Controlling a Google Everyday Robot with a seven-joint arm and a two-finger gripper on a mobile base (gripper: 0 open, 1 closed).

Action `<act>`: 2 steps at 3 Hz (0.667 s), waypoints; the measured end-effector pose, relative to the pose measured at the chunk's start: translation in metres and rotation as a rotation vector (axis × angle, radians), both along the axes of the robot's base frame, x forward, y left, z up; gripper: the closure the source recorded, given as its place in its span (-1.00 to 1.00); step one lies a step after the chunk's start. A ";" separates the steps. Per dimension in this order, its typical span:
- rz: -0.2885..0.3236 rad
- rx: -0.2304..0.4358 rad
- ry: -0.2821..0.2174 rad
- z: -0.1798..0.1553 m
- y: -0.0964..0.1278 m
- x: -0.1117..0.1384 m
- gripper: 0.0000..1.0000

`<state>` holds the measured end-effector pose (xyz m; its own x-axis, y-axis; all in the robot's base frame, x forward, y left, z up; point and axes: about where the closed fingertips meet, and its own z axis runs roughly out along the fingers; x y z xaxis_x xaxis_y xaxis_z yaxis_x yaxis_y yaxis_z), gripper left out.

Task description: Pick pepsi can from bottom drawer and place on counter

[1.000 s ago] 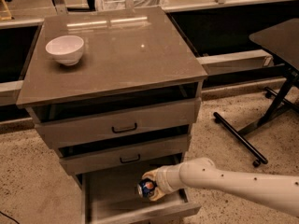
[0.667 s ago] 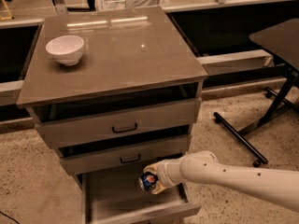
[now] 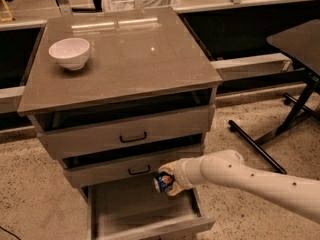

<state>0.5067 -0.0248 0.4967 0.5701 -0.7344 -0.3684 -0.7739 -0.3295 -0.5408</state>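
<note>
While the gripper (image 3: 172, 180) hangs over the open drawer (image 3: 135, 211), its jaws hold the can (image 3: 162, 182), up off the drawer floor. I think the lift is on; next it must rise high to reach the desk (image 3: 130, 59).

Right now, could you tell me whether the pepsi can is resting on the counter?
No, the pincer holds the pepsi can over the open bottom drawer.

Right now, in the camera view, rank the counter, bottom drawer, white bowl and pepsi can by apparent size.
1. counter
2. bottom drawer, counting only its visible part
3. white bowl
4. pepsi can, smallest even though it is nearer the camera than the bowl; the hand grips it above the open drawer.
</note>
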 end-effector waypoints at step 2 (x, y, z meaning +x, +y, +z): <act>0.041 0.223 -0.125 0.177 -0.036 0.044 1.00</act>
<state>0.5507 -0.0613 0.6740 0.6492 -0.6179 -0.4435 -0.6848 -0.2211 -0.6943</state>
